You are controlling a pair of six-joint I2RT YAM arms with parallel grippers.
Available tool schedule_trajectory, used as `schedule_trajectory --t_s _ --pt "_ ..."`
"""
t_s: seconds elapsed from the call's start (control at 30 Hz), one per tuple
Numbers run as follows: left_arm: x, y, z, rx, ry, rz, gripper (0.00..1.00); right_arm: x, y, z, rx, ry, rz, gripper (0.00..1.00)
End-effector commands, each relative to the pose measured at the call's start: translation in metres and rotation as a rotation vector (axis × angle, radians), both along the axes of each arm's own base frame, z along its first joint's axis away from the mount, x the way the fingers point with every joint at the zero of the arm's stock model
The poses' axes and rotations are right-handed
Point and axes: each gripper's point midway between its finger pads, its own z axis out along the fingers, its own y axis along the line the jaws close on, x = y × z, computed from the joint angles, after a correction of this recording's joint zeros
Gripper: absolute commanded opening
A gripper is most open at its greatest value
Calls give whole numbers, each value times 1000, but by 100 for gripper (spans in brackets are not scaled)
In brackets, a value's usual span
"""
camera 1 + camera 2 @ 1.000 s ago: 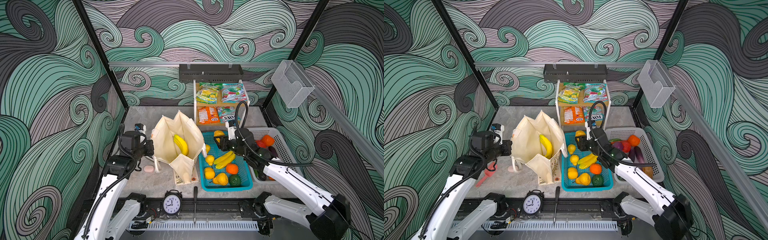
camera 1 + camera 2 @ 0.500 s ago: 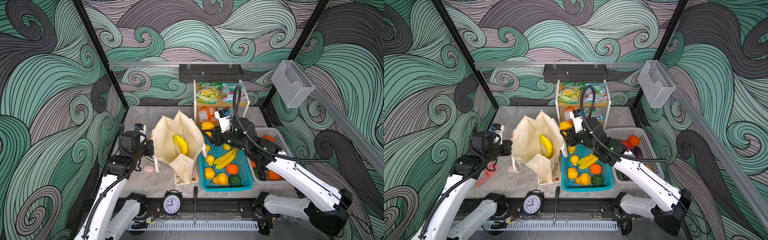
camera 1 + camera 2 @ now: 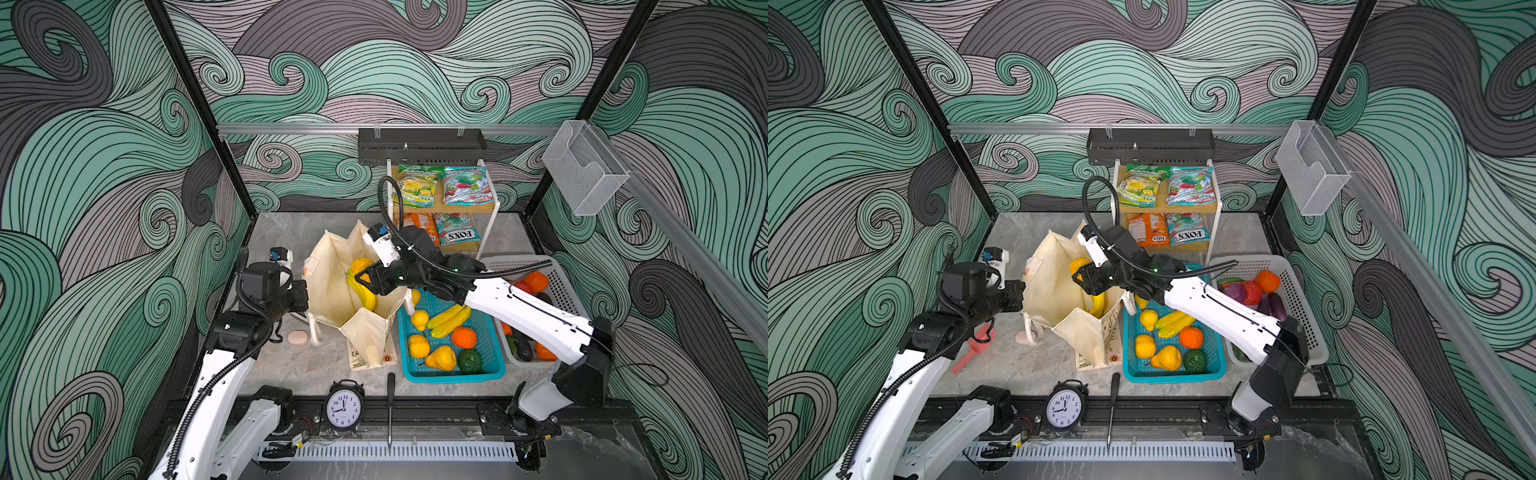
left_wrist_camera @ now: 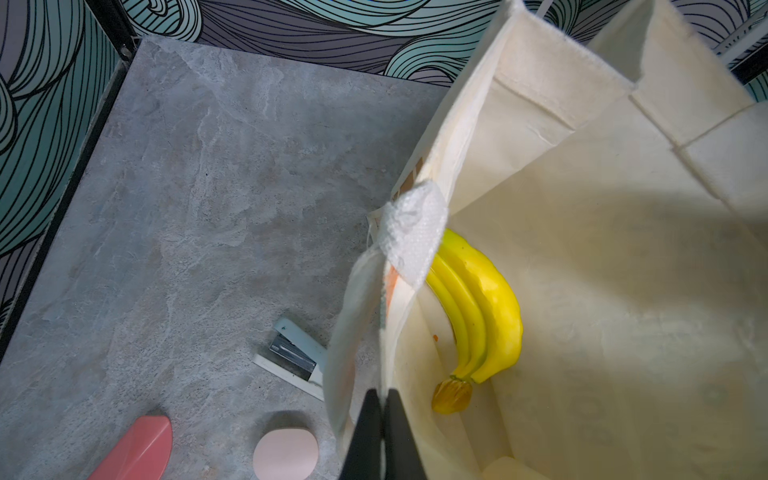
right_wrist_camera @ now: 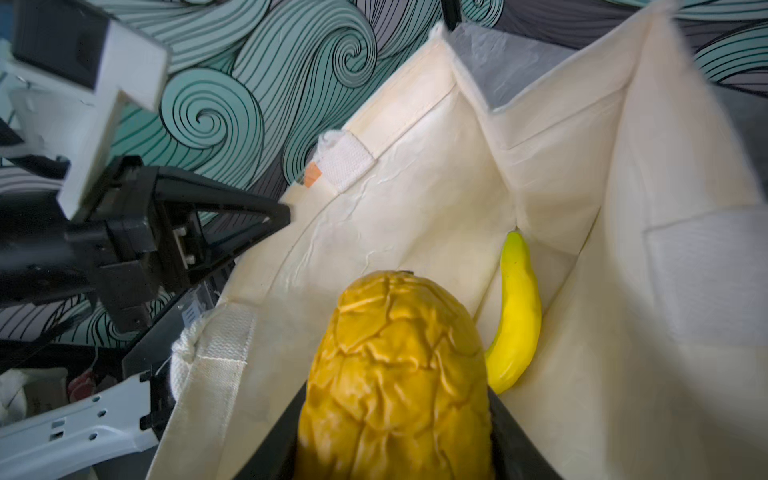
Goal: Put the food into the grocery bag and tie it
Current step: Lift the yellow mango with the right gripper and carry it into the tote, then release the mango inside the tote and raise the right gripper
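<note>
Right pincer (image 3: 365,277) grips the yellow-orange fruit (image 5: 395,353) over the open grocery bag (image 3: 332,274).

Swirl-printed walls (image 3: 104,166) around a grey marbled stone tabletop (image 3: 286,237).
Teal, grey, lilac waves; black metal corner posts (image 3: 201,108); a silver aluminium rail (image 3: 291,128) carries a black perforated shelf (image 3: 422,145).

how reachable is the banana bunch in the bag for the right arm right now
Probably not yet: the right gripper is over the open grocery bag, but its jaws hold the yellow-orange fruit above the banana bunch.
</note>
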Motion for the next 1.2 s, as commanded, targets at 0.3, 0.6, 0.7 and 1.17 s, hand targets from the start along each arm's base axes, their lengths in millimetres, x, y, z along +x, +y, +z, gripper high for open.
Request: schedule_trajectory --t_s 0.3,0.6,0.7,1.17 --pt "1 -7 5 -25 -23 -37 0 -10 41 -91 -187 163 132 34" --pt "0 -10 6 -36 -28 -54 0 -9 38 -154 -336 270 101 32" --pt "1 -10 6 -36 -24 -53 0 -8 37 -171 -369 286 89 32" --pt "1 -10 4 -32 -20 -53 0 4 20 -246 -535 323 -11 32"
